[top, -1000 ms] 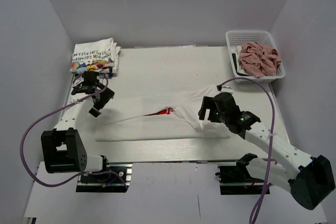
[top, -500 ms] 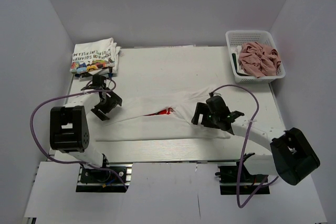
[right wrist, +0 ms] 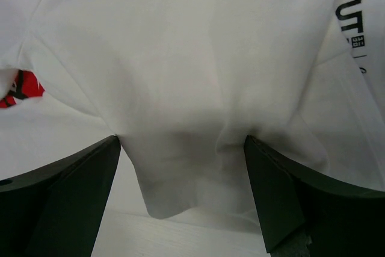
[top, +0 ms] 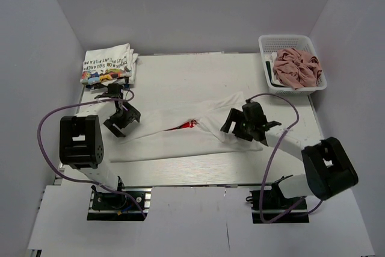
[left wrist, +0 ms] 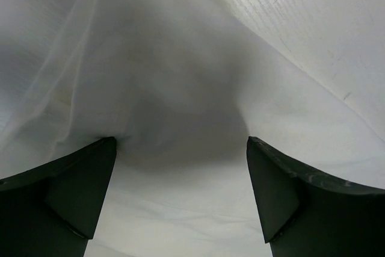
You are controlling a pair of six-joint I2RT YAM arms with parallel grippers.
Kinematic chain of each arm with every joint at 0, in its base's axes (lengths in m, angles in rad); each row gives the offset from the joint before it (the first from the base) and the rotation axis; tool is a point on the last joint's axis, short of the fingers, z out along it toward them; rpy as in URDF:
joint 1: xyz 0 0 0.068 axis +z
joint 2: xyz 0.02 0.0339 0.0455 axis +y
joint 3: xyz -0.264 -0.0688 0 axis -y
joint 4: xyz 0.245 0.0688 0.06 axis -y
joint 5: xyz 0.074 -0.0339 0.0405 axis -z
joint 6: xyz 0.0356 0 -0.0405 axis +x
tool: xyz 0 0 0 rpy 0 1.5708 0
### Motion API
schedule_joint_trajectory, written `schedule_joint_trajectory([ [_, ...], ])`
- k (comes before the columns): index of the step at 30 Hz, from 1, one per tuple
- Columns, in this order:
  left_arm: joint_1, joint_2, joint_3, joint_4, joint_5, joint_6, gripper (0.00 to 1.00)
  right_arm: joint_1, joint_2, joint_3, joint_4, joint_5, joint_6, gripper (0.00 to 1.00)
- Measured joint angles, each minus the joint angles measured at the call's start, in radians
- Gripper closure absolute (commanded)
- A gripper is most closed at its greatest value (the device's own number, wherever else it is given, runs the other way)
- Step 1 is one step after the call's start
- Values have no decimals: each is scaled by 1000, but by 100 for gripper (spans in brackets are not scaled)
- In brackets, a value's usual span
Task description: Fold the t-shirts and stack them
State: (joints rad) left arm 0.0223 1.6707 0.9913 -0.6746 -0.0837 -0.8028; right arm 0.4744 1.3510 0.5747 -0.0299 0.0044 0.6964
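Observation:
A white t-shirt [top: 180,142] lies half folded across the middle of the table, a bit of its red logo [top: 189,124] peeking from a fold. My left gripper [top: 122,120] is down on the shirt's left end, open, and white cloth [left wrist: 180,76] fills the space between its fingers [left wrist: 72,191]. My right gripper [top: 239,126] is open over the shirt's right part. A cloth flap [right wrist: 180,167] lies between its fingers [right wrist: 283,191], with the red print [right wrist: 21,86] to the left and a black label [right wrist: 352,19] to the right. Neither gripper pinches the cloth.
A folded stack of printed t-shirts [top: 108,64] sits at the far left corner. A white mesh basket [top: 283,39] at the far right holds a crumpled dusty pink t-shirt [top: 296,67]. Bare table [top: 180,76] lies behind the shirt.
The left gripper has slid right and nearer onto the shirt's left end. The right arm has swung round, its gripper lowering onto the shirt's right part. Both stayed open.

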Motion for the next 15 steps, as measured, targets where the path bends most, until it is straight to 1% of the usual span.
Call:
schedule_joint_trajectory([
  [4, -5, 5, 8, -13, -14, -10, 0, -84, 133, 111, 12, -42, 11, 9],
  [8, -24, -10, -12, -12, -35, -23, 0, -151, 278, 266, -3, -46, 18, 9],
  [11, -62, -41, -61, -14, -39, -37, 0, -172, 450, 488, -71, -26, -10, 9],
  [15, -138, -75, -103, -52, -39, -32, 0, -175, 727, 875, -148, 12, -64, 9],
])
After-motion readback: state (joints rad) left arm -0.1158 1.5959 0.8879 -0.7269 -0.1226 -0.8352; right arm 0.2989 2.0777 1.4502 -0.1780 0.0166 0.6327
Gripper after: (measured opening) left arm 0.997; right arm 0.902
